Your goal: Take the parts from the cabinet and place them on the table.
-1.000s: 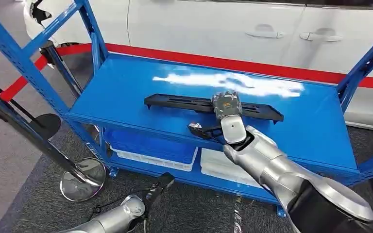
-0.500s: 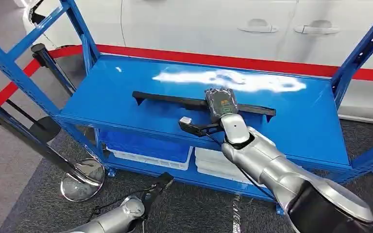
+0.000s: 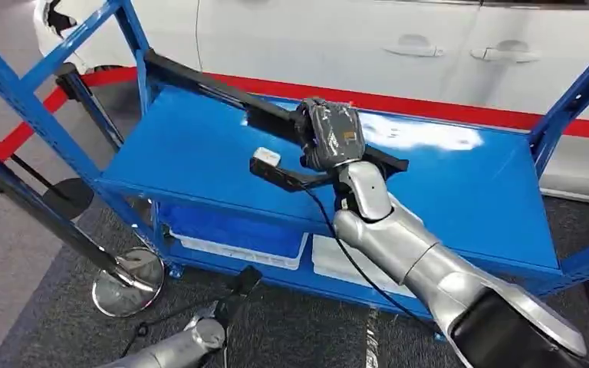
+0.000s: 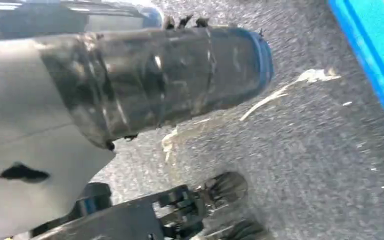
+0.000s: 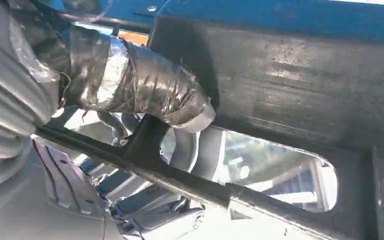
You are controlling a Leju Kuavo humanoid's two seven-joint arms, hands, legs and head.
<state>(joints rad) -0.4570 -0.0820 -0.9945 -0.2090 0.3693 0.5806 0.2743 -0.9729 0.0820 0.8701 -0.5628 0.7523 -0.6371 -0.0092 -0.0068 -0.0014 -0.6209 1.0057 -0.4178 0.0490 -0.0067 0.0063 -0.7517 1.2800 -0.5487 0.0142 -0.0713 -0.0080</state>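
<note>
blue rack [image 3: 199, 165] occupies centre frame, its shelf bare. behind it at 12 o'clock: white car [image 3: 337, 38] and red stripe [image 3: 445, 110]. at 9 o'clock: black stanchion [image 3: 42, 215] with chrome base [image 3: 126, 282]. lower shelf carries a blue bin [image 3: 230, 230] and a white bin [image 3: 345, 264]. rack upright [image 3: 134, 34] stands just beside the part's far end. right hand [image 3: 330, 136], tape-wrapped, grips the long black part [image 3: 215, 88] near its middle; the part is off the shelf, tilted, far end toward 10 o'clock. right arm extends from 5 o'clock. left hand [image 4: 160, 80] hangs low over grey carpet [image 4: 305, 150]; whether its fingers are spread or curled cannot be determined.
</note>
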